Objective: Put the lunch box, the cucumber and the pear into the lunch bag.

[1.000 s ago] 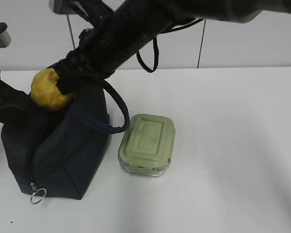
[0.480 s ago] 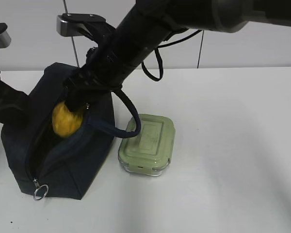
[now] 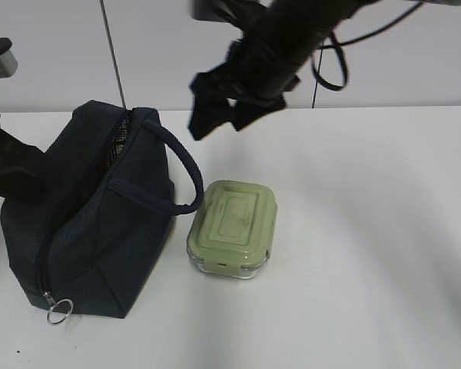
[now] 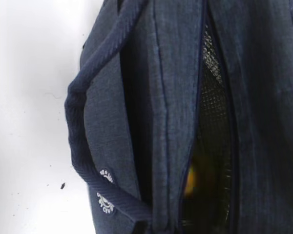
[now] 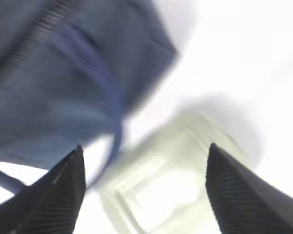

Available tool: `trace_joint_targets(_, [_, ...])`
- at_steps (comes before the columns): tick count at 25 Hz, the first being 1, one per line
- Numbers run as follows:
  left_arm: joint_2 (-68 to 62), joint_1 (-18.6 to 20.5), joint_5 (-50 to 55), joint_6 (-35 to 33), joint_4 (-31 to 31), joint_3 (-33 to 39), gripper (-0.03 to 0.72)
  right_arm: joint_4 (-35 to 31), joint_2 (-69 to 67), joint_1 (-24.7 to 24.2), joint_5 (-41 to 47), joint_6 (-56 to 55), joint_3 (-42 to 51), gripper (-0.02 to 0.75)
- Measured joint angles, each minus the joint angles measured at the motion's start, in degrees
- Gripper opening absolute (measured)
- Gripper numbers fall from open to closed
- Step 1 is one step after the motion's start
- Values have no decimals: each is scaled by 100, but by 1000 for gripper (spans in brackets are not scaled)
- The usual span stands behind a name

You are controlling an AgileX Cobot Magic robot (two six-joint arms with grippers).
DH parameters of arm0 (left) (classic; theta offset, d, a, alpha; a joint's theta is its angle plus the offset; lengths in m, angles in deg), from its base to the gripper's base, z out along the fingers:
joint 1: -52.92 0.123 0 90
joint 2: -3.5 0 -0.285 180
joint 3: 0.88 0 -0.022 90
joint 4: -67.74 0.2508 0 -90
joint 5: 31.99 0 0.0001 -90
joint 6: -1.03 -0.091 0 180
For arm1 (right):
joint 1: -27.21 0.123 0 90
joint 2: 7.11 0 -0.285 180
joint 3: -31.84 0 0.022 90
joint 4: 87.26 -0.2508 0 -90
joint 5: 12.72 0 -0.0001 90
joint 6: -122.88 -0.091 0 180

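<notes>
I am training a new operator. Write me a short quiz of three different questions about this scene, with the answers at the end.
1. True or false: the lunch box is already inside the lunch bag.
2. Multiple choice: the right end effector is (A) shut on the pear, (B) open and empty above the table, (C) shut on a bag handle.
3. Short answer: in the left wrist view, what shows through the open zipper of the bag?

Key
1. False: it stands on the table beside the bag, lid on.
2. B.
3. A yellow-orange patch low in the gap, likely the pear, behind black mesh lining.
</notes>
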Motion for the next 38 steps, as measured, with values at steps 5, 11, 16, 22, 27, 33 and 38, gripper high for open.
trace_joint_targets(5, [0, 0, 20, 0, 16, 0, 6, -1247, 854, -884, -1211, 199, 2804, 585])
trace_joint_targets(11, [0, 0, 20, 0, 26, 0, 6, -5423, 837, -1284, -1855, 3261, 4824, 585])
trace_joint_targets(16, [0, 0, 47, 0, 30, 0, 6, -6521, 316, -1289, -1758, 4110, 4912, 585])
trace_joint_targets(22, [0, 0, 65, 0, 30, 0, 6, -7540, -170, -1298, -1192, 4894, 4912, 585])
trace_joint_targets(27, [0, 0, 70, 0, 30, 0, 6, -7643, -372, -1298, -1088, 5126, 4901, 585])
trace_joint_targets(33, [0, 0, 77, 0, 30, 0, 6, -7643, -552, -1298, -904, 5222, 4733, 585])
trace_joint_targets(38, [0, 0, 77, 0, 30, 0, 6, -7690, -652, -1298, -828, 5234, 4602, 508])
